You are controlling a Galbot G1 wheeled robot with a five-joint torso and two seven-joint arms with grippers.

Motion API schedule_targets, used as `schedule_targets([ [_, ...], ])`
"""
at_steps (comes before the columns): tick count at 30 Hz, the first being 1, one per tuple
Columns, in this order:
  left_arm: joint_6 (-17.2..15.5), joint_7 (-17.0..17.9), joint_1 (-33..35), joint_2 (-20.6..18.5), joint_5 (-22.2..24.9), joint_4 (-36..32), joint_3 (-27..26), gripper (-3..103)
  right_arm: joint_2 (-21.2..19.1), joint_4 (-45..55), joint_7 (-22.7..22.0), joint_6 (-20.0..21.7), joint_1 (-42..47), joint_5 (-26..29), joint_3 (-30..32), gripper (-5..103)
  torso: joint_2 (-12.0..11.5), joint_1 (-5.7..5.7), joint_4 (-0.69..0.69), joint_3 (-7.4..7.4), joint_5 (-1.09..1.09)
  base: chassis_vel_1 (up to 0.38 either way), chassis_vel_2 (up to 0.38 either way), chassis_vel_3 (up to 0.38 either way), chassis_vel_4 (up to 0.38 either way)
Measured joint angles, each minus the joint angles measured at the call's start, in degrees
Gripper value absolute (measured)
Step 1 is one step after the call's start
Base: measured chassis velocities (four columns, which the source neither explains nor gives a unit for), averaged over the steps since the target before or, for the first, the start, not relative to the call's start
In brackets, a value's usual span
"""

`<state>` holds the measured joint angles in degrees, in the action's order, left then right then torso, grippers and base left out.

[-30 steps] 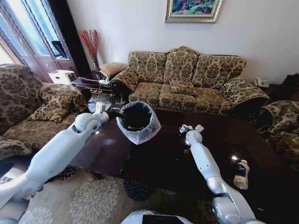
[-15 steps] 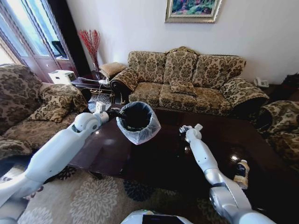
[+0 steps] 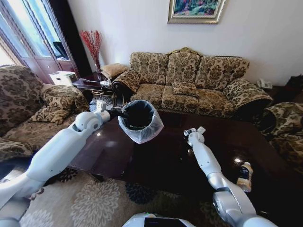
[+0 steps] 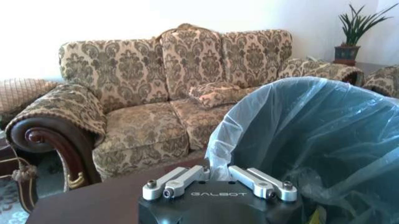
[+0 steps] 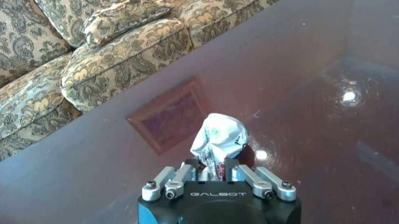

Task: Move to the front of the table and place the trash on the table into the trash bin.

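Note:
The trash bin, black with a whitish bag liner, leans on the far left part of the dark glossy table. My left gripper is shut on its rim, and the left wrist view shows the gripper pinching the liner's edge of the trash bin. My right gripper hovers over the table's middle, to the right of the bin. It is closing on a crumpled silvery-white piece of trash. A beige-and-white bottle lies near the table's right front.
A patterned sofa stands behind the table, with armchairs at the left and right. A small side table sits at the back left. Floral carpet lies in front of the table.
The left gripper has raised and tipped the bin a little. The right arm has shifted slightly, now closing on the crumpled piece above the table.

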<state>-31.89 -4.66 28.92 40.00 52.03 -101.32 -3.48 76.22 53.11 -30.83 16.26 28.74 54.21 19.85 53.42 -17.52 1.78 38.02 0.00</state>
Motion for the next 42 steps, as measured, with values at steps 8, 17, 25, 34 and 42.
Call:
schedule_targets([
  [8, -0.13, 0.42, 0.14, 0.02, 0.01, -0.49, 0.03, 1, -0.71, 2.63, 1.8, -2.73, 1.53, -4.49, 0.02, 11, -0.01, -0.02, -0.03, 0.03, 0.05, 0.0, 0.0, 0.0, 0.0],
  [17, -0.96, 1.24, 0.6, -0.33, 0.12, -1.85, 0.53, 1, -6.68, 29.33, 8.68, -7.97, 6.26, -15.41, -2.99, 11, -0.01, -0.01, -0.02, 0.02, 0.01, 0.0, 0.0, 0.0, 0.0],
  [25, -2.97, 0.98, -0.12, -0.61, 0.39, -3.02, 2.36, 1, -21.57, 61.08, 28.09, -9.7, 9.23, -1.01, -5.81, 11, 0.0, 0.01, -0.03, 0.0, -0.02, 0.0, 0.0, 0.0, 0.0],
  [34, -5.17, 1.94, -4.3, 1.0, 2.11, -5.01, 6.09, 1, -28.06, 66.28, 32.36, -7.11, 5.23, 6.75, -15.42, 11, 0.01, -0.01, -0.04, 0.0, 0.01, 0.0, 0.0, 0.0, 0.0],
  [42, -5.59, 2.61, -3.21, 0.64, 2.73, -6.51, 5.45, 1, -25.73, 64.41, 33.55, -5.55, 4.61, -1.69, -22.08, 11, 0.01, -0.01, -0.01, 0.01, -0.02, 0.0, 0.0, 0.0, 0.0],
])
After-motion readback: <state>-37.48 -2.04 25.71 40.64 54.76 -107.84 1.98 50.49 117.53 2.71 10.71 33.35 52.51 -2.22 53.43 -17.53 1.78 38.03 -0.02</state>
